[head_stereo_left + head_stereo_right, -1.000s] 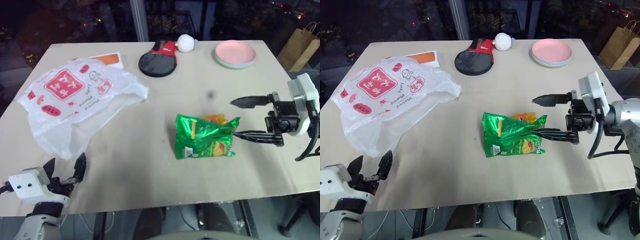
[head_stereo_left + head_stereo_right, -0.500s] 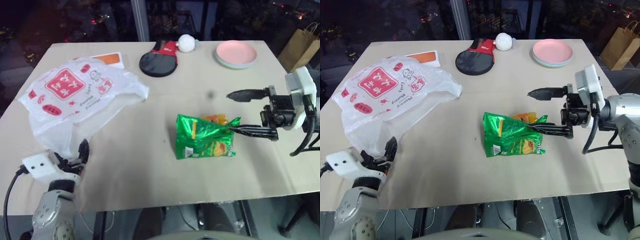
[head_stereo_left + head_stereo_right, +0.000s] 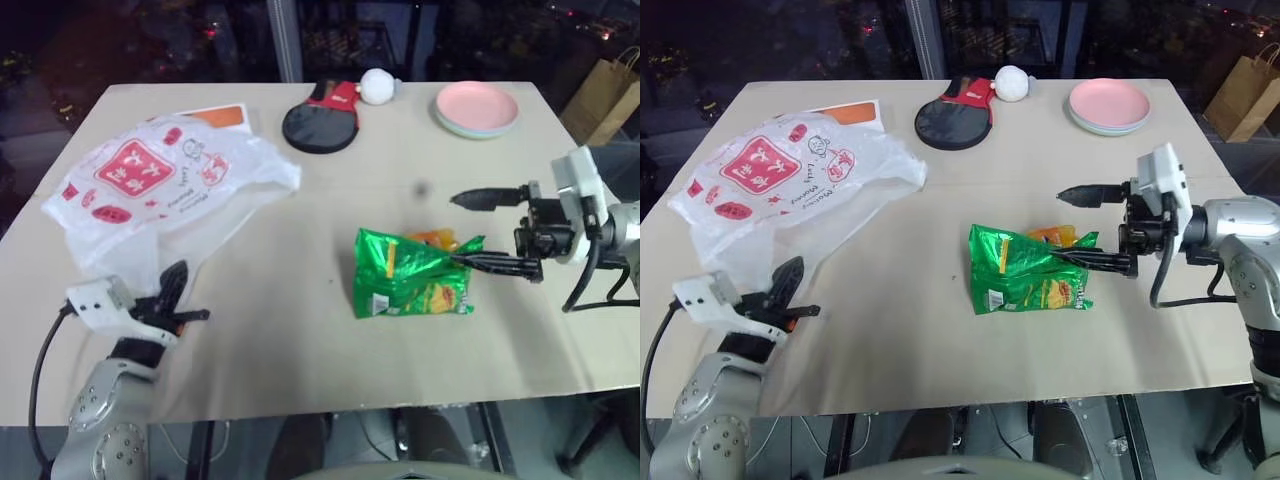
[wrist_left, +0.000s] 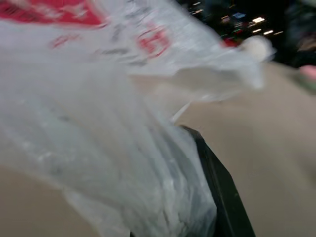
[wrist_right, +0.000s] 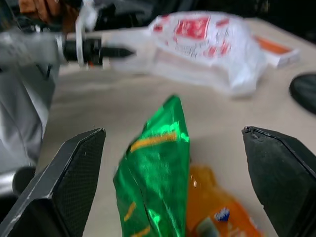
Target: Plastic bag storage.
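Left tool: fingers closed together at the near edge of the plastic bag; the left wrist view shows bag film bunched against a black finger, so the tool is pinching the bag's near edge.
Right tool: fingers spread wide, pointing sideways across the bench; neither finger touches the green snack packet, nothing is clamped.
Plastic bag: lies crumpled on the left half of the bench, red printing facing up, near edge at the left tool.
Green snack packet: middle-right of the bench, an orange packet partly under its far side.
Paddle: at the far edge, a white ball just beside its handle.
Pink plate: far right corner.
Card: orange and white, just beyond the bag.
Paper bag: brown, off the bench on the right.
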Tool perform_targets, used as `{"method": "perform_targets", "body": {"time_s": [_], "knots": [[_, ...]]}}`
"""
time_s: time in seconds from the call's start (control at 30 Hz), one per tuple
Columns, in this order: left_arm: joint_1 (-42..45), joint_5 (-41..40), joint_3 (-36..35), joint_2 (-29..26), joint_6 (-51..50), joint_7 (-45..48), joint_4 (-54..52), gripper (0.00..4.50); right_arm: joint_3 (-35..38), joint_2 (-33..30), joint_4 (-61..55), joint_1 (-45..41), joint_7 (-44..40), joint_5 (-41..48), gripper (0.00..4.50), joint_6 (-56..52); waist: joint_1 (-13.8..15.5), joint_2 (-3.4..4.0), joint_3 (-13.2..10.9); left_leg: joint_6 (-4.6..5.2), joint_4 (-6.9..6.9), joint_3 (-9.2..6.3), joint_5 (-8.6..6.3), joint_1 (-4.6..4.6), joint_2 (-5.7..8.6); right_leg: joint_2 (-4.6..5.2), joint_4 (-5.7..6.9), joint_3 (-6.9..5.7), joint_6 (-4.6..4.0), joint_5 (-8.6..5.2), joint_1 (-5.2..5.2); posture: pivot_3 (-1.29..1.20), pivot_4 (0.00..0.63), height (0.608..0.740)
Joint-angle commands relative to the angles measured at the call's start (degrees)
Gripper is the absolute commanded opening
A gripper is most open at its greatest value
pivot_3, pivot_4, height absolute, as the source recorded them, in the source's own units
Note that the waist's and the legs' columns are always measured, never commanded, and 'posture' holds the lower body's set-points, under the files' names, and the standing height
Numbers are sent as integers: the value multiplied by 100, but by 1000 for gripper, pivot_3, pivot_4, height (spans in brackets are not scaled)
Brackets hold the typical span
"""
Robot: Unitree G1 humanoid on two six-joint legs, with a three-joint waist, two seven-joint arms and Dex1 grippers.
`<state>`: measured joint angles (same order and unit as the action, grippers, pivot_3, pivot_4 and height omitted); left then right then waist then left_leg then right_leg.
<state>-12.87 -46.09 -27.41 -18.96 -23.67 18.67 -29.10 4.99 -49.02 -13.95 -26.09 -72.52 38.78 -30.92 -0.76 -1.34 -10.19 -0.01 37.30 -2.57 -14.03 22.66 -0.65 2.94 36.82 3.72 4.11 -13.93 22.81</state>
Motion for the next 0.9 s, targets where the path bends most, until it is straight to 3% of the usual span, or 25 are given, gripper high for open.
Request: {"method": "perform_targets", "body": {"time_s": [0.03,0.17,0.37,0.43,0.57,0.7,0.8,0.9], "knots": [[166,-936,281,-210,-491,217,-587,25,-293,-144,35,-49,-72,-549,4500,355,-2,-1,0,0,0,0,0,0,1,2,0,0,0,0,0,0,150,740],[-37,-1470,335,-573,-829,545,-760,25,-763,-150,253,-189,194,-1339,4500,587,-38,3,-1,0,-1,2,0,-1,0,0,0,2,0,0,1,0,150,740],[-262,-1881,26,-803,-849,603,-681,25,-1081,-346,58,-58,-153,-1626,4500,704,-1,8,-4,-1,-3,-1,0,2,-1,-2,1,0,-1,-1,7,0,150,740],[-331,-1979,-14,-854,-851,628,-725,0,-1101,-395,1,-53,-215,-1566,3688,549,-1,9,-4,-1,-1,-2,0,4,1,0,0,0,-2,-1,7,0,150,740],[-606,-2179,34,-964,-930,655,-978,0,-1004,-420,10,-63,-188,-1431,1624,227,-3,8,-4,-1,-1,-2,0,5,1,1,0,0,-3,-2,7,0,150,740],[-651,-2434,-17,-953,-902,620,-1017,0,-908,-426,-40,-77,-243,-1259,54,47,0,9,-4,0,-1,-4,0,5,1,1,0,-2,-4,-2,7,0,150,740],[-651,-2768,-95,-978,-897,615,-1068,0,-673,-274,-126,-270,-91,-696,54,-542,-1,8,-4,0,-1,-4,0,5,1,1,0,-2,-5,-3,6,0,150,740],[-656,-3059,-196,-1031,-852,629,-1158,0,-268,313,-227,-908,659,383,54,-1655,-47,11,-6,0,-1,-2,0,4,0,0,1,-1,-5,-2,7,0,150,740]]}}
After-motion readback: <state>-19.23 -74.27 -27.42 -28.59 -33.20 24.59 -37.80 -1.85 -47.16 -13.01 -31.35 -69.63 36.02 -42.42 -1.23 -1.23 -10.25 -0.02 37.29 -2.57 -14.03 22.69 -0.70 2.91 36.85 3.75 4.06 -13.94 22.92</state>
